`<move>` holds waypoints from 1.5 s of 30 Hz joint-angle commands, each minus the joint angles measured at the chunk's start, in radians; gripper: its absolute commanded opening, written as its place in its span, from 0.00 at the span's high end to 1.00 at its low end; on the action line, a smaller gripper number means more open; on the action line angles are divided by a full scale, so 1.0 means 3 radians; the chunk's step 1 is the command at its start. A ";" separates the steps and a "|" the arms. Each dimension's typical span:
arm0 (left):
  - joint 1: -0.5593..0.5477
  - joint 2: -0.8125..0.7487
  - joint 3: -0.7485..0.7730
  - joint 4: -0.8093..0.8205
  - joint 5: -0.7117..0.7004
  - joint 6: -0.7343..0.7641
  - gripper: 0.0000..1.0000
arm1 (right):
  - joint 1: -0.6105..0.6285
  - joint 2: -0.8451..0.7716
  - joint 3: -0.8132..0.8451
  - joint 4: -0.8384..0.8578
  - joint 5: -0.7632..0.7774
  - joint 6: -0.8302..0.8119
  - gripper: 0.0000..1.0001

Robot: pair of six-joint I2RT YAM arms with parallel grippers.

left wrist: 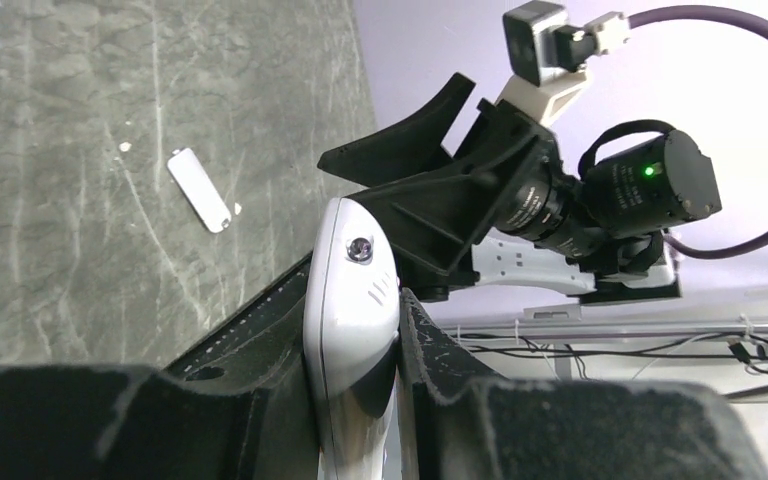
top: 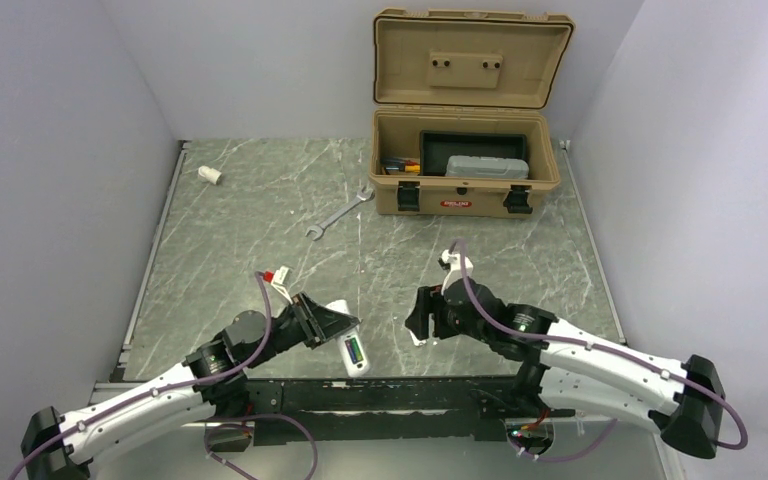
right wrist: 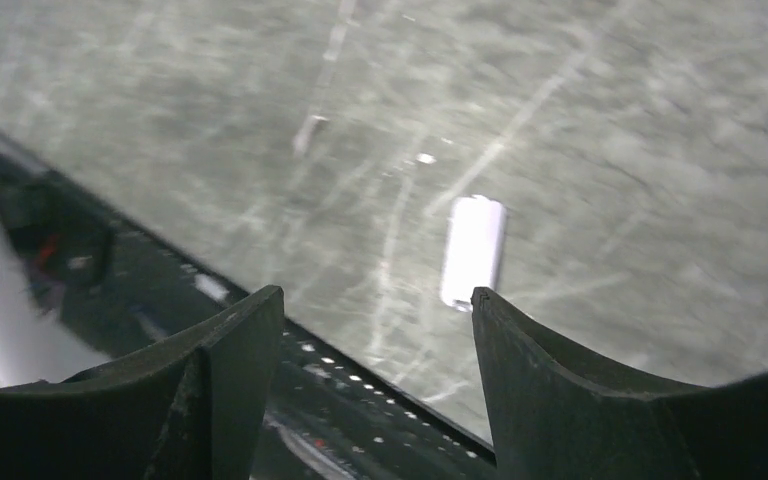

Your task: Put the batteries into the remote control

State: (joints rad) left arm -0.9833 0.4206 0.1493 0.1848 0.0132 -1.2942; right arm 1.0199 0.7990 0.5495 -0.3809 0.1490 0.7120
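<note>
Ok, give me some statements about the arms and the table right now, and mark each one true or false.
1. The left gripper clamps the remote control. True.
2. The right gripper holds a battery. False: its jaws stand open with nothing between them.
3. The toolbox is closed. False: its lid stands open.
4. A wrench lies on the table in front of the toolbox. True.
5. The remote control's battery bay is empty. False: a green battery shows in it.
</note>
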 commanded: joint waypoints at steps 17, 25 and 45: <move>-0.0010 -0.0064 0.0060 -0.0202 -0.0141 0.0008 1.00 | 0.0510 0.1342 0.0174 -0.0147 0.0812 0.0219 0.37; -0.0014 -0.0075 0.0044 -0.0181 -0.0146 -0.0013 1.00 | 0.0508 0.1600 0.0231 -0.0057 0.0750 0.0137 0.42; -0.0010 -0.0136 -0.0022 -0.0148 -0.0156 -0.0044 1.00 | 0.0512 0.1896 0.0263 -0.0084 0.0709 0.0118 0.55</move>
State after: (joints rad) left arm -0.9833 0.3946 0.1490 0.1070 -0.0212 -1.2942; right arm 1.1690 1.3495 0.6144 -0.4023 0.3676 0.7364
